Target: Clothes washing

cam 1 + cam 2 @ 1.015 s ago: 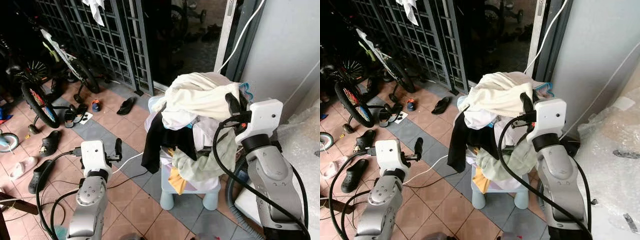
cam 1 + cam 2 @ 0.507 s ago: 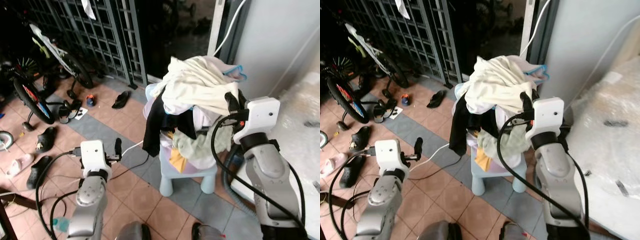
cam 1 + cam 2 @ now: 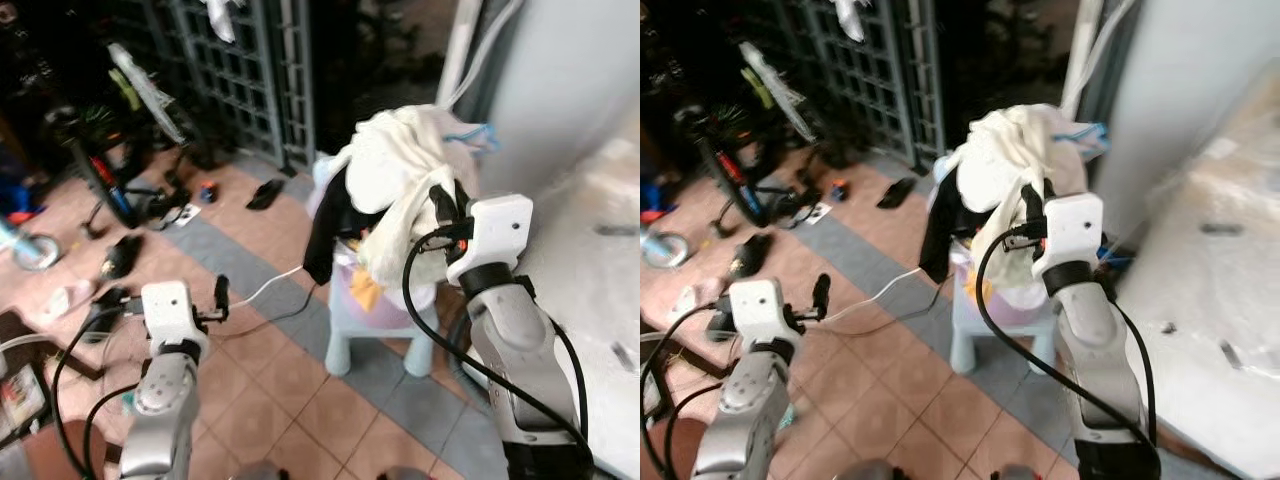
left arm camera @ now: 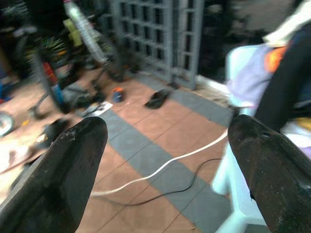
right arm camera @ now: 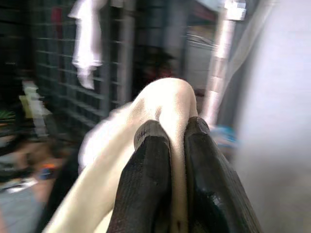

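Daylit, motion-blurred throughout, dark shadow behind the grille, bright glare at right

Grippers: two; left gripper, right gripper.
Stools: one pale plastic stool.
Clothes heaps: one pile of clothes on the stool; garment count unclear, blurred.
Bicycles: at least one bicycle; others too blurred.
Loose footwear on floor: several; one black sandal, one dark shoe.
White cables: one white cable.
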`<state>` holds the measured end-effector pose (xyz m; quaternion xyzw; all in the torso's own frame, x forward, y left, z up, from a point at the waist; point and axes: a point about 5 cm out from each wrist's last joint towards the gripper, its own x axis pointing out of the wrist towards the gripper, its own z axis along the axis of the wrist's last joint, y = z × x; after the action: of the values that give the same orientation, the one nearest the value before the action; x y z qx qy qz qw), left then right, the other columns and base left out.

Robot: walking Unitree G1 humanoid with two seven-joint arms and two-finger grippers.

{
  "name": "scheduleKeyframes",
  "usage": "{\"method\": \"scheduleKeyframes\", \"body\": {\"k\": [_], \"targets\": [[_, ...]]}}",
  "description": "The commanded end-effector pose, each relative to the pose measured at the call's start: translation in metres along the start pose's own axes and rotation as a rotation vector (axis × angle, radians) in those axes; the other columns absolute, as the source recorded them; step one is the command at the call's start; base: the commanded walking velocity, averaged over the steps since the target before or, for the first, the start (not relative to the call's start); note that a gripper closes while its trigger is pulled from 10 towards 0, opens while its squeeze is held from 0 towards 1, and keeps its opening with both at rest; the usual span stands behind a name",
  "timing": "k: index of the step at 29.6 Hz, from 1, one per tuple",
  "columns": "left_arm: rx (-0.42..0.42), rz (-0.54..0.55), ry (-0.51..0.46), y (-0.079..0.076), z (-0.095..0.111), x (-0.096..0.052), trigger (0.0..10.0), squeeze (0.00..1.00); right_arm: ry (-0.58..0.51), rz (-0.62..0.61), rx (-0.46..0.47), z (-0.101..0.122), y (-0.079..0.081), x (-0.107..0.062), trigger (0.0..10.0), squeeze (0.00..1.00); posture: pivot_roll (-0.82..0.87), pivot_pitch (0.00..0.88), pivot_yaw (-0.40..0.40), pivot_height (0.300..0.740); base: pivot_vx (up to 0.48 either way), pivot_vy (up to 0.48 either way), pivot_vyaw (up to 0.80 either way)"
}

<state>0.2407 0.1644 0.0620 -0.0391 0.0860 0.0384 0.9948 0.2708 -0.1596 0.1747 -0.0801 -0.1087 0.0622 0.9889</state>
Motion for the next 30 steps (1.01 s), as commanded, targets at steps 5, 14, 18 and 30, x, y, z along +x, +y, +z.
{"method": "scheduleKeyframes", "body": {"k": [5,14,18,30], "targets": [[-0.009,-0.029,-0.024,-0.005,0.007,0.009,10.0,0.00,-0.012,-0.032,0.000,0.000,-0.003,0.001,10.0,0.00,-0.08,0.000,0.117,0.740,0.258,-0.324,-0.80],[-0.016,-0.009,-0.029,-0.003,0.005,0.008,10.0,0.00,-0.031,-0.027,-0.025,0.002,-0.004,0.009,10.0,0.00,-0.07,0.000,0.096,0.740,0.262,-0.325,-0.38],[-0.019,-0.006,-0.030,-0.004,0.005,0.011,10.0,0.00,-0.044,-0.023,-0.051,0.003,-0.006,0.015,10.0,0.00,-0.07,0.000,0.097,0.740,0.260,-0.325,0.00],[-0.043,0.041,-0.072,0.002,0.015,0.018,10.0,0.00,-0.041,-0.052,-0.051,0.003,-0.007,0.017,10.0,0.00,-0.08,0.000,0.096,0.740,0.000,-0.046,-0.38]]}}
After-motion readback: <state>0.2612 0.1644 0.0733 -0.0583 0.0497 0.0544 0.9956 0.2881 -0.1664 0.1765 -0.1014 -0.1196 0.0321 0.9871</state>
